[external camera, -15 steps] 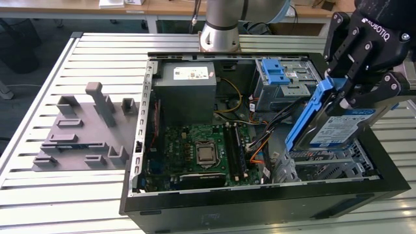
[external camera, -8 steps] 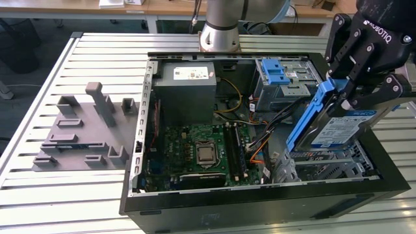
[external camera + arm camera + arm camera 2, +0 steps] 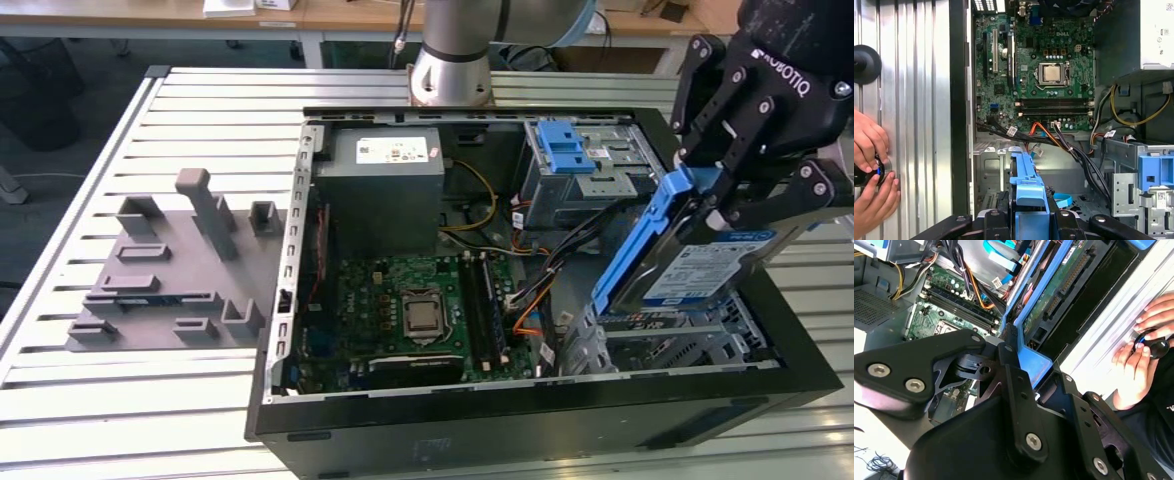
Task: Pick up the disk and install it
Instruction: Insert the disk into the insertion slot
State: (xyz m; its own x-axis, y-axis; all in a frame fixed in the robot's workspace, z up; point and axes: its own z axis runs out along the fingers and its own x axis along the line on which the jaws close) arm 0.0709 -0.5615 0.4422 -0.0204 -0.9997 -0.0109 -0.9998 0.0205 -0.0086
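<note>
**Disk in grip, held over the open case**

- Gripper at upper right of the exterior view, fingers clamped on the disk. The disk hangs tilted, blue rail edge toward the exterior view's left and label face showing.
- Disk is clear of the case floor, above the metal drive cage at lower right of the computer case.
- In the second wrist view the disk's circuit-board side shows. In the first wrist view its blue rail sits between the fingers.
- Motherboard at centre frame, grey power supply above it.
- Grey fixture on the slatted table, left of frame, right beside the case.
- A person's hands rest on the table beside the case, around a small black object.
</note>
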